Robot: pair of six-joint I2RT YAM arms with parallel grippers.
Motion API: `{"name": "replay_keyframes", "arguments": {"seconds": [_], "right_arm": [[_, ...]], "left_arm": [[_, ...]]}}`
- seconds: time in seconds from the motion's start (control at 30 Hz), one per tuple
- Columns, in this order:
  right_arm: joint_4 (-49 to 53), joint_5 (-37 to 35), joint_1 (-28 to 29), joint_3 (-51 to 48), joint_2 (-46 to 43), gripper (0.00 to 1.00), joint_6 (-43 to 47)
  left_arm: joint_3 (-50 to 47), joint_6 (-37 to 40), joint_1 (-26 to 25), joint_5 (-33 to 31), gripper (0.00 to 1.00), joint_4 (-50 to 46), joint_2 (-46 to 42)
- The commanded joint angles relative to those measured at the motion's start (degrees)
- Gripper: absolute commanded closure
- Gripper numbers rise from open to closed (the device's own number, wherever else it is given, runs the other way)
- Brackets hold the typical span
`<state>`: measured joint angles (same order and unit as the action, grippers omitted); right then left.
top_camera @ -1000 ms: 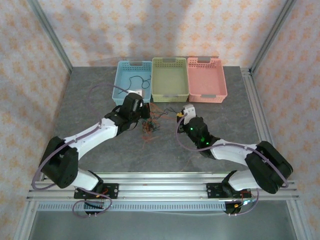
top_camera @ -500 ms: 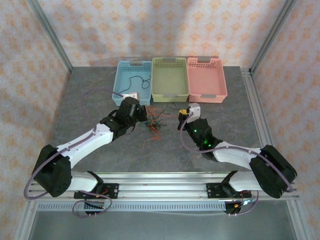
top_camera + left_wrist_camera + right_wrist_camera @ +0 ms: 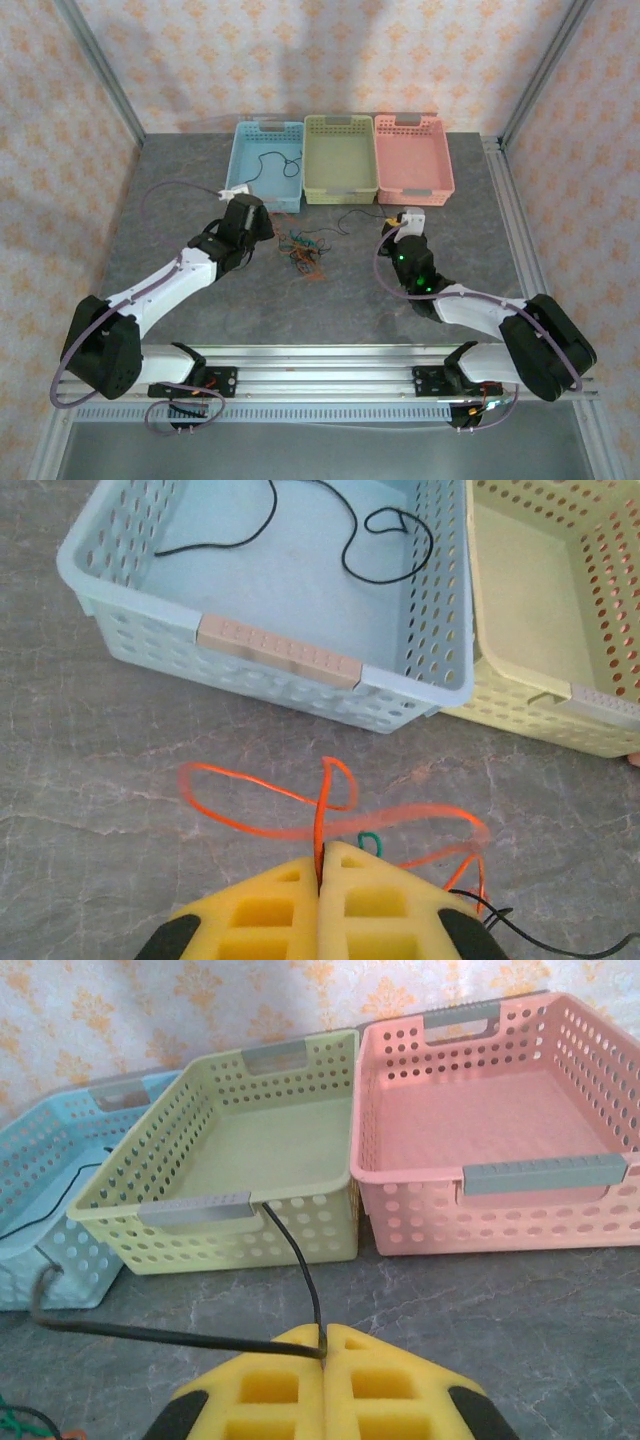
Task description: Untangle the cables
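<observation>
1. The cables (image 3: pixel 300 250) are lying in a clump on the table (image 3: pixel 330 300), near the blue basket (image 3: pixel 268 127).
2. The left gripper (image 3: pixel 322 852), clamped tight on an orange cable (image 3: pixel 320 815), and the right gripper (image 3: pixel 322 1332), clamped tight on a black cable (image 3: pixel 150 1333), are drawing farther apart than a second ago.
3. Strands are likely pulling free, but most of the clump is still waiting.

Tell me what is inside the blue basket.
On the floor of the blue basket lies one thin black cable in loose loops. In the left wrist view, the near wall covers the strip of floor just behind it.
</observation>
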<state>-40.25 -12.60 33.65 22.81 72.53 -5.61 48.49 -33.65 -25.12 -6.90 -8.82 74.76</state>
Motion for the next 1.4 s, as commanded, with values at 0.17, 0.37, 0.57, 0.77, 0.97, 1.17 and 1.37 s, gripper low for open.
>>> {"name": "replay_keyframes", "arguments": {"seconds": [0.17, 0.37, 0.57, 0.77, 0.97, 1.17, 1.37], "right_arm": [[-1.10, 4.79, 0.01, 0.22, 0.14, 1.00, -2.03], [0.68, 3.82, 0.01, 0.39, -1.85, 1.00, -1.82], [8.60, 0.32, 0.02, 2.10, -13.53, 1.00, -0.36], [24.36, -4.45, -0.12, 13.71, -28.89, 1.00, 3.95], [30.27, -8.13, -0.16, 27.55, -32.28, 1.00, 7.52], [33.05, -9.34, -0.15, 37.02, -30.97, 1.00, 9.45], [35.77, -9.72, -0.16, 45.55, -27.99, 1.00, 11.50]], "left_arm": [[0.11, -0.19, -0.33, 0.62, 1.00, -0.07, 0.07], [0.64, -0.02, -0.34, -0.14, 1.00, -0.63, 1.35], [0.63, 0.77, -0.36, -3.28, 1.00, -1.00, 2.29], [0.92, 0.53, -0.19, -3.17, 1.00, -0.91, 3.21], [1.30, 0.59, -0.18, -3.51, 1.00, -1.37, 4.14], [1.73, 0.41, 0.19, -3.54, 1.00, -1.86, 4.98], [2.12, 0.16, 0.69, -4.23, 1.00, -2.64, 6.17]]}}
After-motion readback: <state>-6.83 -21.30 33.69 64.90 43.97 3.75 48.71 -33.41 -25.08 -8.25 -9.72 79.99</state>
